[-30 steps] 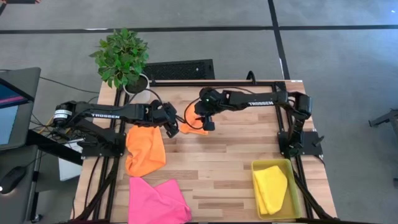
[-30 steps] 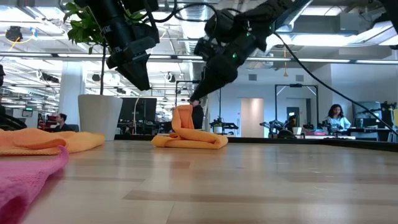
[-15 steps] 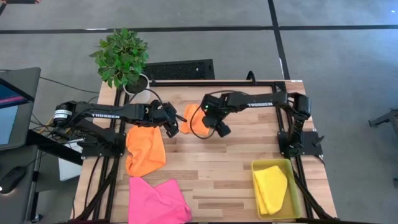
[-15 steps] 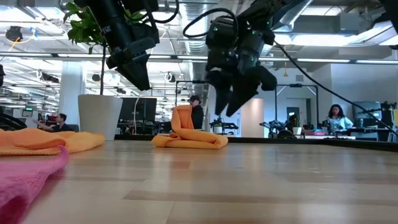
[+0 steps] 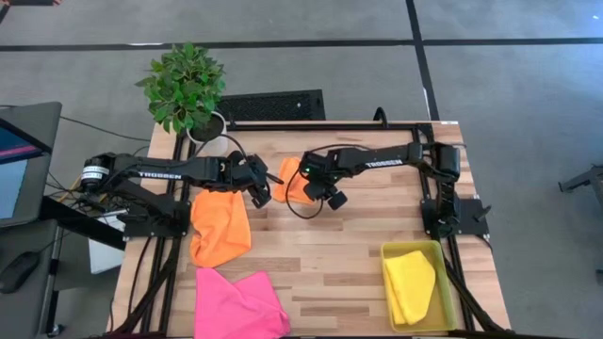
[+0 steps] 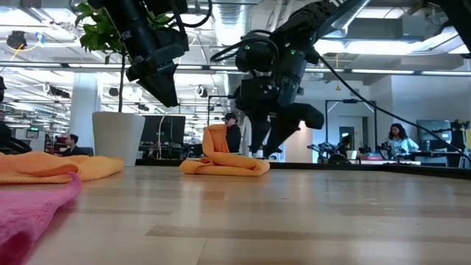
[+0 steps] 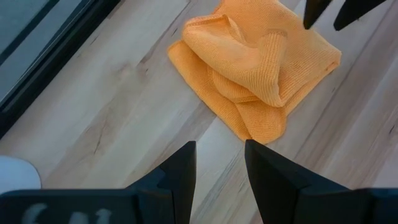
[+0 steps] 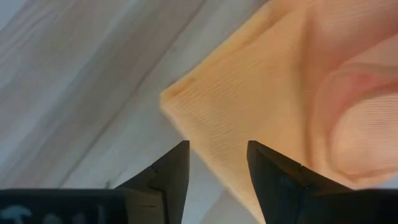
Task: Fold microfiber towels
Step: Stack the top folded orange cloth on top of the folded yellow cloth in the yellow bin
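A small crumpled orange towel (image 5: pixel 292 185) lies bunched on the table's far middle, and it also shows in the low view (image 6: pixel 224 160). My left gripper (image 5: pixel 260 194) hovers open just to its left, above the table (image 7: pixel 221 163). My right gripper (image 5: pixel 331 197) is open and empty, low beside the towel's right side; in its wrist view (image 8: pixel 217 165) one towel corner (image 8: pixel 186 99) lies just ahead. A second orange towel (image 5: pixel 221 226) lies spread at the left, and a pink towel (image 5: pixel 237 303) lies at the near left. A yellow towel (image 5: pixel 410 282) lies in the bin.
The yellow bin (image 5: pixel 443 287) stands at the near right corner. A potted plant (image 5: pixel 186 89) stands at the far left corner. Bare wood lies between the towels and the bin. People and desks show in the room beyond the table.
My right gripper has gone from the top of the crumpled orange towel toward the table's right and near edges, turned about, and come down beside the towel's right side. The towel keeps its bunched shape.
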{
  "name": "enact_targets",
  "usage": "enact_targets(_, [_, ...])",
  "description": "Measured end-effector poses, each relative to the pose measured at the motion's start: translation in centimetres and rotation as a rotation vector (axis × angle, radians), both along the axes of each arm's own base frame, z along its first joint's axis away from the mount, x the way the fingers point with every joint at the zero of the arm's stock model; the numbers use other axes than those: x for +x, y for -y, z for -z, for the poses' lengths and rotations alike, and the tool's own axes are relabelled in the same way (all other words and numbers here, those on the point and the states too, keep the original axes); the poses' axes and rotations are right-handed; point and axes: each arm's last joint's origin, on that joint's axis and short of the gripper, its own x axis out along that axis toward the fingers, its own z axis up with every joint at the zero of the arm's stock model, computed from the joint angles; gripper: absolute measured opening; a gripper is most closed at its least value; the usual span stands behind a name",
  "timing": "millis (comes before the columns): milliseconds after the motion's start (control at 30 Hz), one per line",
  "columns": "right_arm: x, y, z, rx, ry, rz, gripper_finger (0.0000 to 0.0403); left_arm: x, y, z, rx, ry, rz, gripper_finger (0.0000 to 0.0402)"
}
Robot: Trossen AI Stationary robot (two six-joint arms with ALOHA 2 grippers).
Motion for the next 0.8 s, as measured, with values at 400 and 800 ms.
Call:
enact_targets(400, [-0.5, -0.2, 1.5, -0.010, 0.015, -0.067, 0.0184, 0.0, 0.0, 0.0, 0.000, 0.001, 0.000, 0.0131])
enact_targets(800, [-0.3, -0.3, 2.3, -0.051, 0.087, -0.064, 0.0179, 0.0, 0.0, 0.0, -0.003, 0.002, 0.002, 0.0131])
